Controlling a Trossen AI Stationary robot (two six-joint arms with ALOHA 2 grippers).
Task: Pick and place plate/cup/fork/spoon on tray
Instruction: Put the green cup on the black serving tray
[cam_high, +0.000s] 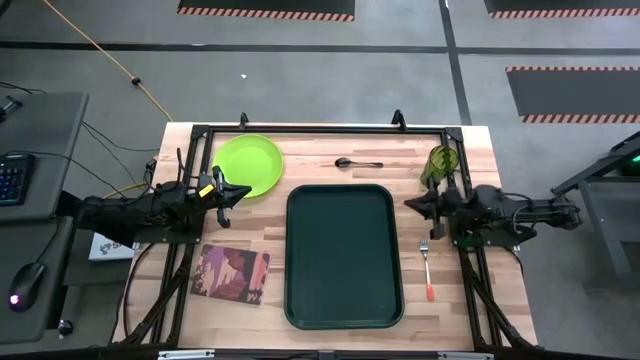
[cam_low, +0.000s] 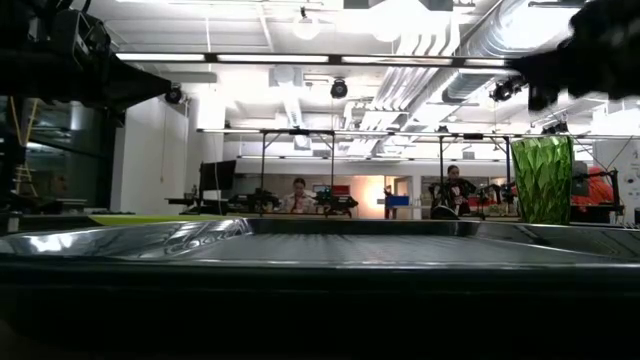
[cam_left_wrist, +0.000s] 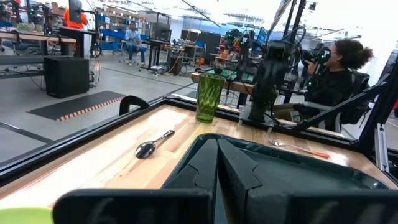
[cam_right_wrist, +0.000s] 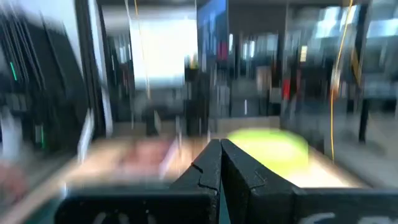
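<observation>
The dark green tray (cam_high: 343, 255) lies mid-table. The lime-green plate (cam_high: 247, 165) lies flat at the far left. The dark spoon (cam_high: 357, 162) lies beyond the tray's far edge. The green cup (cam_high: 440, 164) stands upright at the far right. The orange-handled fork (cam_high: 427, 268) lies right of the tray. My left gripper (cam_high: 245, 191) hovers shut at the table's left side, over the plate's near edge. My right gripper (cam_high: 410, 204) hovers shut between the tray and the cup. In the wrist views both pairs of fingers (cam_left_wrist: 217, 163) (cam_right_wrist: 220, 163) are together and hold nothing.
A reddish-brown patterned mat (cam_high: 231, 274) lies at the near left. A black frame (cam_high: 320, 129) runs round the table's far edge and sides. People sit at desks in the room beyond the table, one near the right arm's base (cam_left_wrist: 333, 74).
</observation>
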